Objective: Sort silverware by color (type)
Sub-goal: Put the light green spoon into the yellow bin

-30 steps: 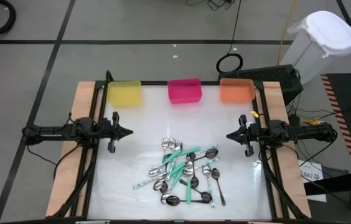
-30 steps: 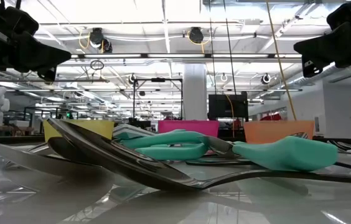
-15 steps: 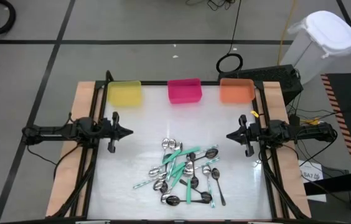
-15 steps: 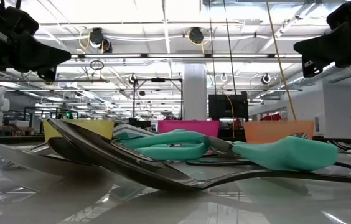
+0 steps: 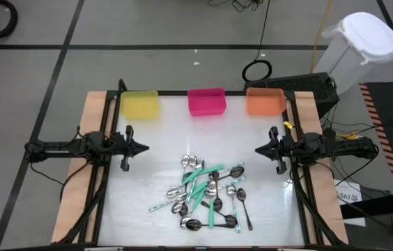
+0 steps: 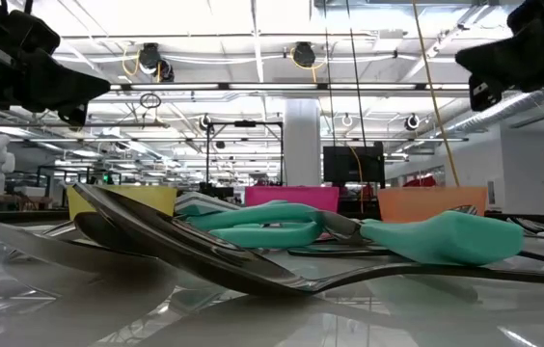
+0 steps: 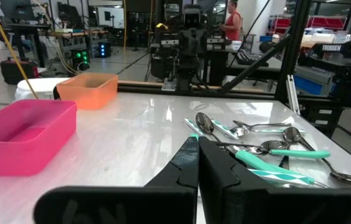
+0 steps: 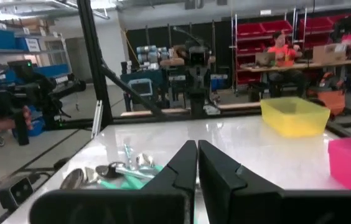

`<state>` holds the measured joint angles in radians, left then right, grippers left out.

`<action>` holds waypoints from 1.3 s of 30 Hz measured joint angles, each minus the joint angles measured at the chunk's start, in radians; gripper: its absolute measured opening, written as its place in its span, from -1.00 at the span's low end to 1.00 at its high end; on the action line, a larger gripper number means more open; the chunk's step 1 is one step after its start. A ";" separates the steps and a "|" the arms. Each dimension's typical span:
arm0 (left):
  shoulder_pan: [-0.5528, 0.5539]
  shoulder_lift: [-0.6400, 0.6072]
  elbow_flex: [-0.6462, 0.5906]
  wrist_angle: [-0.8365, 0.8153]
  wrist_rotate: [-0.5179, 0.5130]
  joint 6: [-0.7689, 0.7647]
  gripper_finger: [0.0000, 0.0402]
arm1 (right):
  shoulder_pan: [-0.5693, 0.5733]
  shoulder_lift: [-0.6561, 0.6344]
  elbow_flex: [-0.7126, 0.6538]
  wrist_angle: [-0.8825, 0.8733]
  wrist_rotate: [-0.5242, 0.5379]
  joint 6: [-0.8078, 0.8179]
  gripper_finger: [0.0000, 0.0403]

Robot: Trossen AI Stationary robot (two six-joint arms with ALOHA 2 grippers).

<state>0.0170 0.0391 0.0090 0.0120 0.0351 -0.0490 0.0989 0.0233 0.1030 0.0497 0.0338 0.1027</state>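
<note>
Hovering at opposite table edges, left gripper [image 5: 143, 147] and right gripper [image 5: 259, 150] (both closed, empty), spoons [image 5: 207, 192] between

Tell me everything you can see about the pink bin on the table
The pink bin is a small, open-topped rectangular tub that looks like smooth plastic, bright magenta all over. It stands upright at the far edge of the white table, in the middle of a row, with the yellow bin on one side and the orange bin on the other, apart from both. No spoon shows inside it. Neither gripper is near it.
</note>
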 joint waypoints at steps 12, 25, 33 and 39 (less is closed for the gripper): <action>0.000 0.000 0.000 0.003 0.000 0.000 -1.00 | 0.000 0.158 0.248 -0.095 0.026 -0.011 -0.93; 0.000 0.000 0.000 0.006 -0.001 0.000 -1.00 | 0.000 0.417 0.515 -0.252 0.025 0.006 -0.93; 0.000 0.000 0.000 0.006 -0.001 -0.045 -1.00 | 0.001 0.514 0.515 -0.290 0.022 0.031 -0.93; 0.000 0.000 0.000 0.006 -0.001 -0.068 -1.00 | 0.001 0.602 0.515 -0.291 0.022 0.043 -0.93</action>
<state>0.0172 0.0391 0.0086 0.0184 0.0340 -0.1174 0.0998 0.6249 0.6179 -0.2409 0.0555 0.1458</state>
